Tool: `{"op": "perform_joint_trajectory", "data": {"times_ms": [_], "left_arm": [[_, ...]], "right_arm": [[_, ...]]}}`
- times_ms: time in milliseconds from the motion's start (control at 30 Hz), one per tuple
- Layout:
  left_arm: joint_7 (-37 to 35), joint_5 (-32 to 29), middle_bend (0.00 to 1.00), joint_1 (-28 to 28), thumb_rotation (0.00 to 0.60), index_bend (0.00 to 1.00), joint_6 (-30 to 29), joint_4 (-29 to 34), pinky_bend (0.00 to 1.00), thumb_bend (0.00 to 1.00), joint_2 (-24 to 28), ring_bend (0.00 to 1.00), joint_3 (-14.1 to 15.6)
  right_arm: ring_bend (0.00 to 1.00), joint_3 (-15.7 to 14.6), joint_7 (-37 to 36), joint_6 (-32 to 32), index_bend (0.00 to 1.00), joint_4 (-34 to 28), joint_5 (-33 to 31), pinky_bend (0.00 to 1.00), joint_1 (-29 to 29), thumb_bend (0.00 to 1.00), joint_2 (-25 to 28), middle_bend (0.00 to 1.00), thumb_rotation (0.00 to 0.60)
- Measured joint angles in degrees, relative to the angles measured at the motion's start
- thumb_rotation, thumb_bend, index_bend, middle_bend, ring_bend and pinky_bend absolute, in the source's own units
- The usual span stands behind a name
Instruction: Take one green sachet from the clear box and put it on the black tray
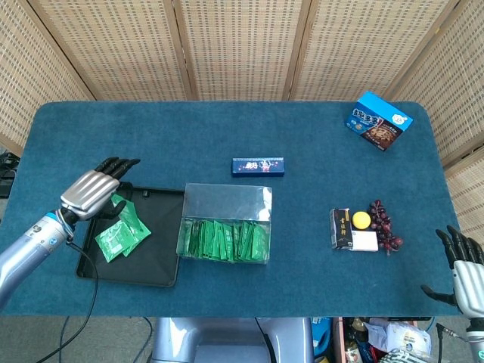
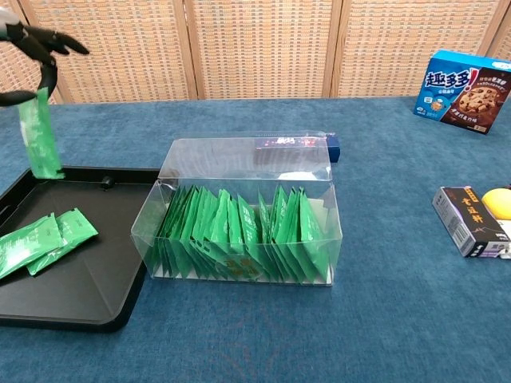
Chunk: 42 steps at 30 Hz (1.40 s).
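My left hand (image 1: 94, 193) hovers over the back left part of the black tray (image 1: 162, 266). In the chest view its fingers (image 2: 44, 41) pinch the top of one green sachet (image 2: 40, 132), which hangs upright just above the tray (image 2: 88, 307). Two green sachets (image 2: 44, 239) lie flat on the tray's left side, also visible as sachets (image 1: 121, 234) from the head. The clear box (image 1: 224, 227) stands right of the tray, open, with several green sachets standing in a row inside the box (image 2: 239, 219). My right hand (image 1: 461, 266) is at the table's near right corner, fingers apart, holding nothing.
A slim dark blue box (image 1: 258, 165) lies behind the clear box. A blue cookie box (image 1: 380, 121) sits at the far right. A black packet (image 1: 342, 227), a yellow round item (image 1: 361, 220) and dark grapes (image 1: 383, 224) lie right of centre.
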<state>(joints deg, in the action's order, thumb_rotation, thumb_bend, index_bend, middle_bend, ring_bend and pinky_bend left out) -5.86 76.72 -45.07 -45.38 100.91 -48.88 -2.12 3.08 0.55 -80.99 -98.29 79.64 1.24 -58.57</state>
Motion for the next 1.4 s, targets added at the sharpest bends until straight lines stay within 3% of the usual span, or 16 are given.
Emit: {"op": "perform_joint_trajectory", "data": {"times_ms": [200, 267, 333, 400, 533, 700, 833, 933, 1167, 1400], "left_arm": [[-2.6, -0.5, 0.00, 1.2, 0.600, 0.61, 5.5, -3.2, 0.00, 0.55, 0.0, 0.00, 2.5], [-3.0, -1.3, 0.00, 1.2, 0.600, 0.48, 7.3, -4.2, 0.00, 0.55, -0.6, 0.00, 2.7], [-3.3, -2.0, 0.00, 1.2, 0.600, 0.14, 8.2, -5.2, 0.00, 0.55, -1.6, 0.00, 2.8], [-3.5, -2.6, 0.00, 1.2, 0.600, 0.00, 9.0, -5.8, 0.00, 0.54, -2.4, 0.00, 2.9], [-3.6, -3.2, 0.00, 1.4, 0.600, 0.00, 8.6, -6.7, 0.00, 0.50, -3.7, 0.00, 2.4], [-3.7, -2.9, 0.00, 3.1, 0.600, 0.00, 4.1, -7.0, 0.00, 0.42, -4.1, 0.00, 1.4], [-3.3, -2.2, 0.00, 6.1, 0.600, 0.00, -3.8, -6.9, 0.00, 0.19, -4.6, 0.00, 0.5], [-2.0, -1.7, 0.00, 9.3, 0.600, 0.00, -12.3, -7.3, 0.00, 0.11, -5.8, 0.00, -0.2], [3.1, -1.2, 0.00, 20.6, 0.600, 0.00, -32.2, -8.2, 0.00, 0.10, -11.4, 0.00, -0.4], [7.3, -1.7, 0.00, 30.7, 0.600, 0.00, -42.0, -7.6, 0.00, 0.10, -15.9, 0.00, 2.4]], "right_arm": [[0.00, -0.2, 0.7, 0.0, 0.00, -0.3, 0.1, 0.00, 0.0, 0.00, -0.2, 0.00, 0.600], [0.00, -0.2, 0.8, 0.0, 0.00, -0.3, 0.1, 0.00, 0.0, 0.00, -0.2, 0.00, 0.600], [0.00, -0.2, 0.8, 0.1, 0.00, -0.3, 0.1, 0.00, 0.0, 0.00, -0.2, 0.00, 0.600], [0.00, -0.2, 0.9, 0.1, 0.00, -0.3, 0.0, 0.00, 0.1, 0.00, -0.2, 0.00, 0.600], [0.00, -0.3, 1.0, 0.2, 0.00, -0.3, 0.0, 0.00, 0.1, 0.00, -0.2, 0.00, 0.600], [0.00, -0.4, 0.7, -0.1, 0.00, -0.4, 0.5, 0.00, 0.0, 0.00, -0.1, 0.00, 0.600], [0.00, -0.5, 0.4, -0.4, 0.00, -0.6, 0.9, 0.00, -0.1, 0.00, 0.0, 0.00, 0.600], [0.00, -0.5, 0.3, -0.5, 0.00, -0.7, 1.1, 0.00, -0.1, 0.00, 0.1, 0.00, 0.600], [0.00, -0.8, -0.1, -0.9, 0.00, -0.5, 2.1, 0.00, -0.2, 0.00, 0.1, 0.00, 0.600], [0.00, -0.8, -0.5, -2.1, 0.00, 0.2, 3.4, 0.00, -0.3, 0.00, -0.4, 0.00, 0.600]]}}
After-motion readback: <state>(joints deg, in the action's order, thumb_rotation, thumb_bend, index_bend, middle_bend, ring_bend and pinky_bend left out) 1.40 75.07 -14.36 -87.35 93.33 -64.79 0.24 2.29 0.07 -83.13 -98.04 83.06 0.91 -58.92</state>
